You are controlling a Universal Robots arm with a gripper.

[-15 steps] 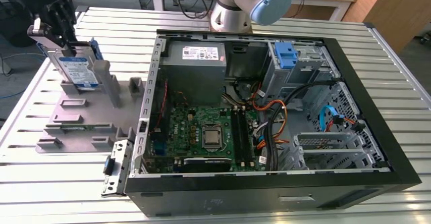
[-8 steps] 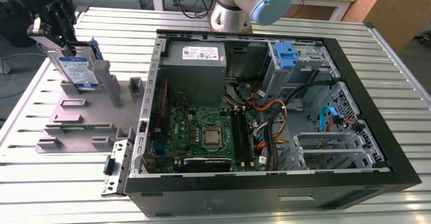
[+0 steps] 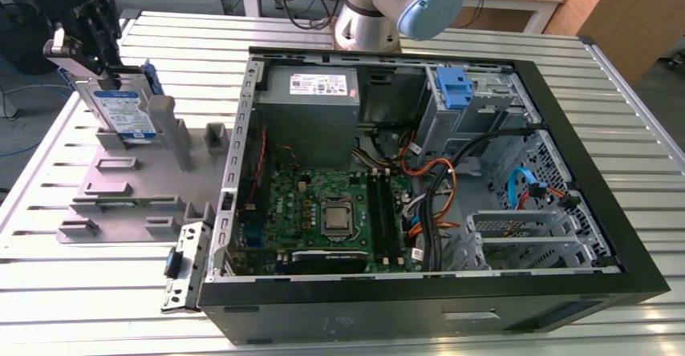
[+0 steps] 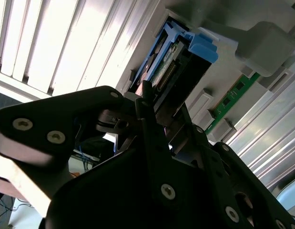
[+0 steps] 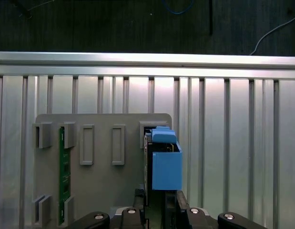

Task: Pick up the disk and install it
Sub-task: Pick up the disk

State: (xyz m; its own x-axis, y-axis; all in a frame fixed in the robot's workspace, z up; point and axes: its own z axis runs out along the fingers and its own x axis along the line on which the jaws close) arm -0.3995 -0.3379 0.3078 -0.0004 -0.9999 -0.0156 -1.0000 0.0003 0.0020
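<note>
Disk (image 3: 122, 114) is held upright by grey fixture (image 3: 128, 175), upper edge met from above by end effector (image 5: 159, 200); grip cannot be told.

Lab: slatted metal bench (image 3: 321, 27), opened computer (image 3: 428, 300).

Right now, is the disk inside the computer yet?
Not yet. Done: nothing so far, as the disk stands upright in the grey holder beside the open computer case. In hand: the gripper is at the disk's top edge, though I can't tell if it grips. Left: lifting the disk out and fitting it into the case.
</note>
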